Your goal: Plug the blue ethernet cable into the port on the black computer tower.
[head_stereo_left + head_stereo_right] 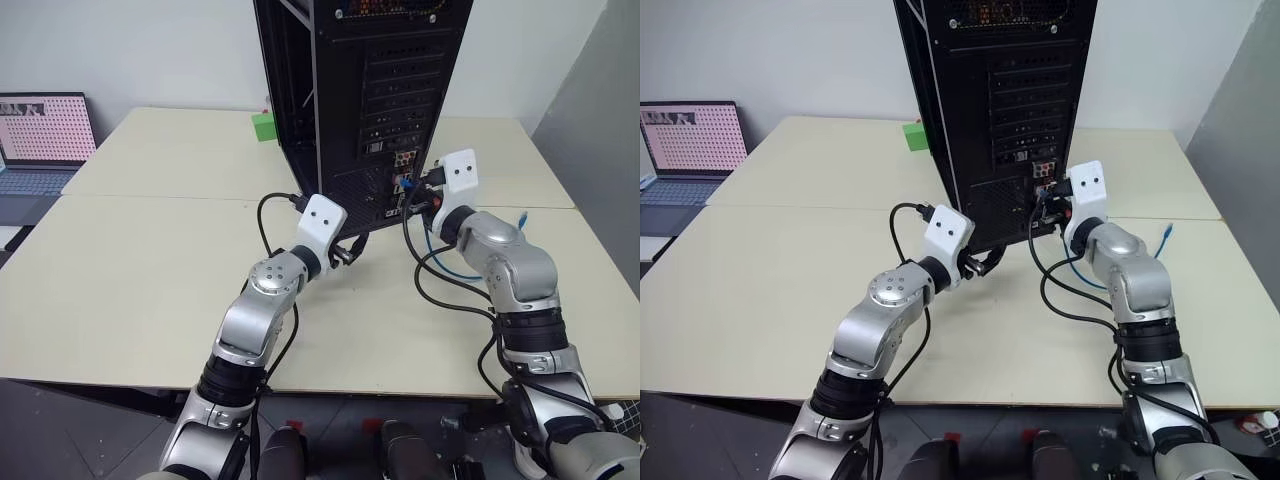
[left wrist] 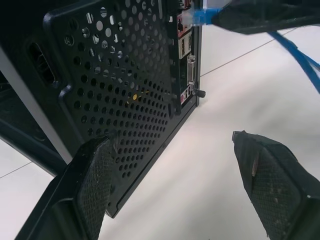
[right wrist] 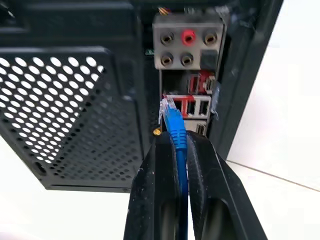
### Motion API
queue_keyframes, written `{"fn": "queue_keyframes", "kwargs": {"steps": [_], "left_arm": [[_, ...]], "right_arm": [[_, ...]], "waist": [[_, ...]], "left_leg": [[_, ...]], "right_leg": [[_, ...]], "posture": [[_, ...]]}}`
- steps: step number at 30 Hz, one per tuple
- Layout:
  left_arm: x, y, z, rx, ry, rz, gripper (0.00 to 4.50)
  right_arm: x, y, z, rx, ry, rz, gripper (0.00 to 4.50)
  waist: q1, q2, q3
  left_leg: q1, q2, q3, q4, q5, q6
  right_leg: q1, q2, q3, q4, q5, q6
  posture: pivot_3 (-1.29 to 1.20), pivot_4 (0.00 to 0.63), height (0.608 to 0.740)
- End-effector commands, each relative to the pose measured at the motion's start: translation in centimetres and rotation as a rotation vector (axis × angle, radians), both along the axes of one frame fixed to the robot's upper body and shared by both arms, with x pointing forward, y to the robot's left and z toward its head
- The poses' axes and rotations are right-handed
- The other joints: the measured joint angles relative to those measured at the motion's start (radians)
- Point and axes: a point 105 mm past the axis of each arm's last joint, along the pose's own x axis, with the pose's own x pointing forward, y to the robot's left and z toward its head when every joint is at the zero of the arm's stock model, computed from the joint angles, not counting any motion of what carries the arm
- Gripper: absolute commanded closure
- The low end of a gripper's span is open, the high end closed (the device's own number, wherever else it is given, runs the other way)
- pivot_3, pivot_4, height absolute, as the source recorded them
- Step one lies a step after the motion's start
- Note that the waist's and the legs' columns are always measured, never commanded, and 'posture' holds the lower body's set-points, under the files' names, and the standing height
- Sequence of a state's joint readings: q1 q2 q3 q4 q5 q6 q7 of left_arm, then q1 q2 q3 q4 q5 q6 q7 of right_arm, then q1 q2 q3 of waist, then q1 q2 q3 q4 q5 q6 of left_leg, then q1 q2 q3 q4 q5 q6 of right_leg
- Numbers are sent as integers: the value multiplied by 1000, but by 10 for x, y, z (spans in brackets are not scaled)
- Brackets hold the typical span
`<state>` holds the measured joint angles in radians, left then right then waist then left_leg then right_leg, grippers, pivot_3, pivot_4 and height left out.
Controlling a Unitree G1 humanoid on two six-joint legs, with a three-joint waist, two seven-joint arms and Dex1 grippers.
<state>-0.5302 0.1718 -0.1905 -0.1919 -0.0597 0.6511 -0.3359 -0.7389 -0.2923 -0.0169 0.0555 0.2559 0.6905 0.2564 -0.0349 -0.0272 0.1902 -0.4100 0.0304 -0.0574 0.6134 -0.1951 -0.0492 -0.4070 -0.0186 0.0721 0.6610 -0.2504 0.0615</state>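
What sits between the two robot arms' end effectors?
The lower rear corner of the black computer tower, seen in the left eye view; the left end effector is beside it.

One tall black metal computer tower (image 1: pixel 370 100); one thin light-blue ethernet cable (image 3: pixel 176 131); one small green block (image 1: pixel 264 126); one open laptop (image 1: pixel 40 145), upper left; two pale tabletops (image 1: pixel 140 270).

You've got silver-grey metallic arm links with black bands at the joints. Each wrist wears a white housing with two little dark dots on its face, and black wires loop loose off both arms. The black fingers (image 2: pixel 272 175) have a dimpled, textured grip face.
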Motion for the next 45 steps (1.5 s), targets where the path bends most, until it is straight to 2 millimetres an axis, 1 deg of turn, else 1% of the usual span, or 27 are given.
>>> {"fn": "queue_keyframes", "kwargs": {"steps": [1, 8, 14, 23, 29, 36, 45], "left_arm": [[-5, -5, 14, -11, -53, -14, 621], [-5, -5, 13, -10, -51, -18, 621], [-6, -6, 13, -11, -49, -22, 621], [-7, -6, 12, -11, -48, -21, 621], [-7, -7, 11, -11, -45, -24, 621], [-8, -7, 11, -10, -42, -23, 621], [-7, -6, 11, -9, -43, -20, 621]], "right_arm": [[2, -1, 23, 19, -80, -10, 4500], [2, 2, 23, 29, -79, -7, 4500], [4, -1, 21, 22, -77, -36, 4500], [1, -1, 18, 26, -62, -28, 4500], [3, -2, 14, 14, -57, -42, 4500], [3, -3, 13, 16, -61, -54, 4500], [3, 6, 15, 29, -66, -34, 4500]], "waist": [[0, 0, 0], [0, 0, 0], [-1, 0, 0], [-2, 0, 0], [-2, 0, 0], [-2, 0, 0], [-7, 0, 0]], "left_leg": [[0, 0, 0, 0, 0, 0], [0, 0, 0, 0, 0, 0], [0, 0, 0, 0, 0, 0], [0, 0, 0, 0, 0, 0], [0, 0, 0, 0, 0, 0], [0, 0, 0, 0, 0, 0], [0, 0, 0, -1, 0, 0]], "right_leg": [[0, 0, 0, 0, 0, 0], [0, 0, 0, 0, 0, 0], [0, 0, 0, 0, 0, 0], [0, 0, 0, 0, 0, 0], [0, 0, 0, 0, 0, 0], [0, 0, 0, -1, 0, 0], [0, 0, 0, -1, 0, 0]], "posture": [[0, 150, 740], [0, 150, 740], [0, 150, 740], [0, 150, 740], [0, 150, 740], [0, 150, 740], [0, 150, 740]]}}
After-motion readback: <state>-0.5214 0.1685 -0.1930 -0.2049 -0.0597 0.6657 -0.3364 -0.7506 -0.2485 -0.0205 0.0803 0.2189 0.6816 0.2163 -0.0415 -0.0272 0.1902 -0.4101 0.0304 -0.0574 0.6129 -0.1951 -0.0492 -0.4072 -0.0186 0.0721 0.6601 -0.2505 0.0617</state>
